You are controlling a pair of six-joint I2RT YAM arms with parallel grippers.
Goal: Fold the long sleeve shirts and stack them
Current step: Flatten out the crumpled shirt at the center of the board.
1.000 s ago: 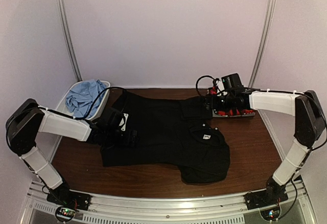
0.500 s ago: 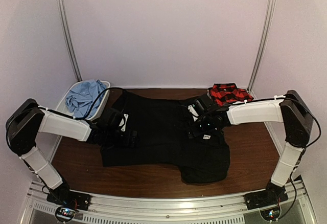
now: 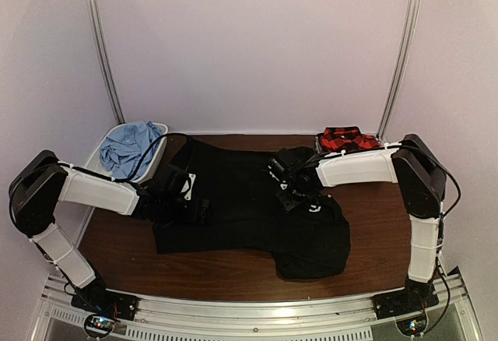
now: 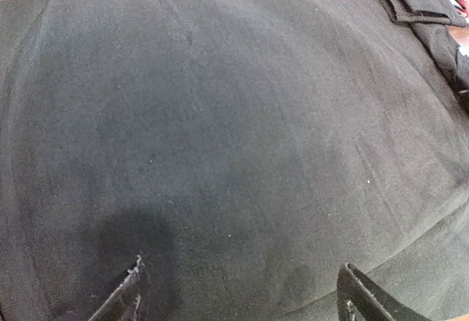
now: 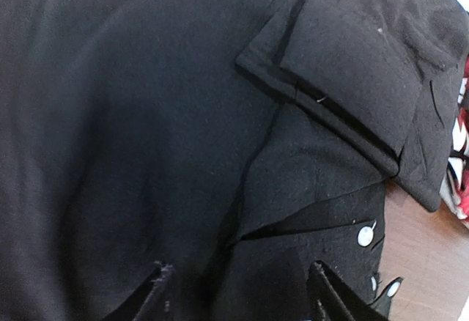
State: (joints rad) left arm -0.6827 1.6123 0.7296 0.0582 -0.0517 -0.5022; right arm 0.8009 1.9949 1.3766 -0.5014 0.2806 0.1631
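A plain black long sleeve shirt (image 3: 241,216) lies spread across the wooden table (image 3: 381,216), its collar end folded over at the right. My left gripper (image 3: 201,210) rests low over the shirt's left half, open; black cloth (image 4: 220,116) fills its wrist view under the gripper (image 4: 242,299). My right gripper (image 3: 294,193) hovers open over the collar area, and a fold edge (image 5: 308,218) runs between the jaws of the gripper (image 5: 245,292) beside small white buttons (image 5: 364,235). A red-and-black plaid shirt (image 3: 346,140) sits at the back right. A light blue shirt (image 3: 128,145) lies at the back left.
The light blue shirt sits in a white bin (image 3: 162,131) at the table's back left corner. Bare wood shows to the right of the black shirt (image 5: 421,255) and along the front edge (image 3: 218,275). White walls close in the back and sides.
My right arm swung left from the plaid shirt at the back right to the black shirt's collar area, and its jaws have narrowed somewhat. The left arm has stayed still.
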